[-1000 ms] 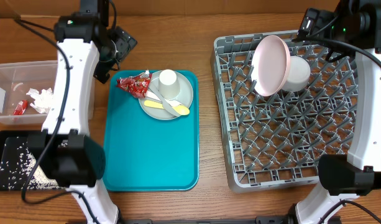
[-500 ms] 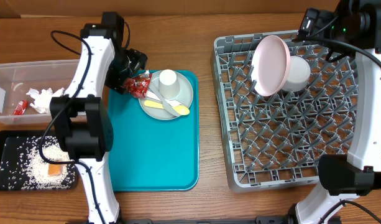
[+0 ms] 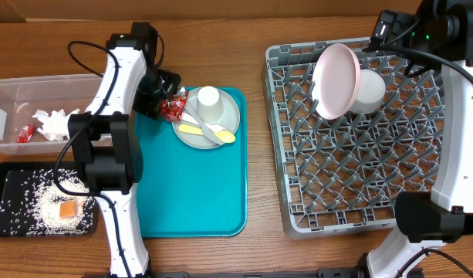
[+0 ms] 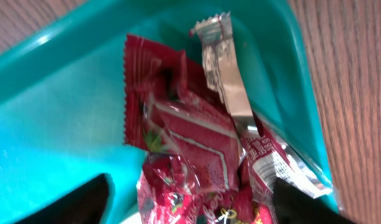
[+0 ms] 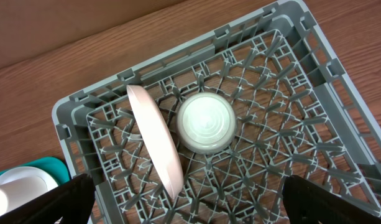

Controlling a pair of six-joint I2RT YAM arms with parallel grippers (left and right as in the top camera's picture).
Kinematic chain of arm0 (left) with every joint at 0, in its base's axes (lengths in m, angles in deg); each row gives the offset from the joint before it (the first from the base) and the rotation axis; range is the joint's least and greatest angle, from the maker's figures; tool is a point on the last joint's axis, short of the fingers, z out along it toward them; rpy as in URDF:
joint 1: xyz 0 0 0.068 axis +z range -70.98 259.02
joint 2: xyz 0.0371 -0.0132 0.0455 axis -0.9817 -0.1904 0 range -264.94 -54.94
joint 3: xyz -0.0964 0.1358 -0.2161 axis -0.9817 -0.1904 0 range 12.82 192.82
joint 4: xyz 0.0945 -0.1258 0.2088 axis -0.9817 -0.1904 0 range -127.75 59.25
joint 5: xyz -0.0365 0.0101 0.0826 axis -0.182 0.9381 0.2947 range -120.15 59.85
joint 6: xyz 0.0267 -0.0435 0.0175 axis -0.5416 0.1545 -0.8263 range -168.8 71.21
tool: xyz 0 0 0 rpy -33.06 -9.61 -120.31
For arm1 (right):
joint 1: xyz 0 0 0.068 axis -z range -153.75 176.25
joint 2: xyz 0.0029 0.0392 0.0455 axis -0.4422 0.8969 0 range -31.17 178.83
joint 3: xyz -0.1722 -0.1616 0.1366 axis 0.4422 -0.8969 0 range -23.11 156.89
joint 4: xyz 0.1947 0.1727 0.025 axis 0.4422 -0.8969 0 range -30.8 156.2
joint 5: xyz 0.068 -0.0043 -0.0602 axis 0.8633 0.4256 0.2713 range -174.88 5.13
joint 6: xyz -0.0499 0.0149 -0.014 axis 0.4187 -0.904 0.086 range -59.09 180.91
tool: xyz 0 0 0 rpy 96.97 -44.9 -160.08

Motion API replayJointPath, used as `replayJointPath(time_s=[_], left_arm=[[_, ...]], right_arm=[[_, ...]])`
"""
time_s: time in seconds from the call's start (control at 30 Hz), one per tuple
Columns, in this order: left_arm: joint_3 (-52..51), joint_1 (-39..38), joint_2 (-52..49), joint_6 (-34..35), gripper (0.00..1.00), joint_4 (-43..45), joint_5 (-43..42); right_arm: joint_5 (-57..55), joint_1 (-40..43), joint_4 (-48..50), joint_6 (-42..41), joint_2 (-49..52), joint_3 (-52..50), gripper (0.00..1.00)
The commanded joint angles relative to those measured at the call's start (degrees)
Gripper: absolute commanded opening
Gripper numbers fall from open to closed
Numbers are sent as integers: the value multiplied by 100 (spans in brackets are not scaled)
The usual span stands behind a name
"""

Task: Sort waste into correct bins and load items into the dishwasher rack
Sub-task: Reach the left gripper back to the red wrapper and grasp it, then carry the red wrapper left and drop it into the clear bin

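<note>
We are watching the left hand point(image 4: 191, 200) hanging wide open over the red candy wrappers point(image 4: 184, 137), its two dark fingers standing one to each side of the bunch and gripping nothing; the wrappers are lying in a corner of the teal tray point(image 4: 59, 106), close against its raised wall; we are judging this to be the pick of the wrappers for the bins, and doing it well is meaning sinking the fingers to the tray floor and closing across the crumpled red middle, not the loose silver flap, which is looking likely to slip; the wall is leaving little room, so we are advising a straight lift and a check that the whole bunch is coming along; just beside them the grey-green plate point(image 3: 230, 114) is carrying the white cup point(image 3: 209, 99), the yellow spoon point(image 3: 191, 130) and the pale fork point(image 3: 207, 131); further left on the worktop point(image 3: 259, 193), the clear tub point(image 3: 5, 89) is holding crumpled tissue point(image 3: 51, 122) and one red wrapper point(image 3: 24, 135); the black tray point(image 3: 5, 174) is holding rice grains point(image 3: 47, 208) and the orange cube point(image 3: 67, 210); farthest off, the dishwasher rack point(image 3: 352, 185) is holding the pink plate point(image 3: 336, 81) leaning on edge and the white bowl point(image 3: 369, 91) upturned; the right hand point(image 5: 187, 196) is hovering above it, fingers spread wide, empty.
</note>
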Motion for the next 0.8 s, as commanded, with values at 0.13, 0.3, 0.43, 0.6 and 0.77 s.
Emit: replayJointPath(time_s=[0.13,0.3,0.43,0.6,0.77], left_arm=[[76,31,-55,-2,38,-22,264],[76,31,-55,-160,22,-101,315],[96,31,-44,-286,4,-258,487],[363,31,35,-328,4,-715,525],[1130,28,208,-595,4,-1255,627]], right_arm=[[-44,13,28,20,-35,0,100],[-44,13,31,20,-35,0,100],[-44,13,28,20,-35,0,100],[-42,13,28,20,-35,0,100],[-42,13,28,20,-35,0,100]])
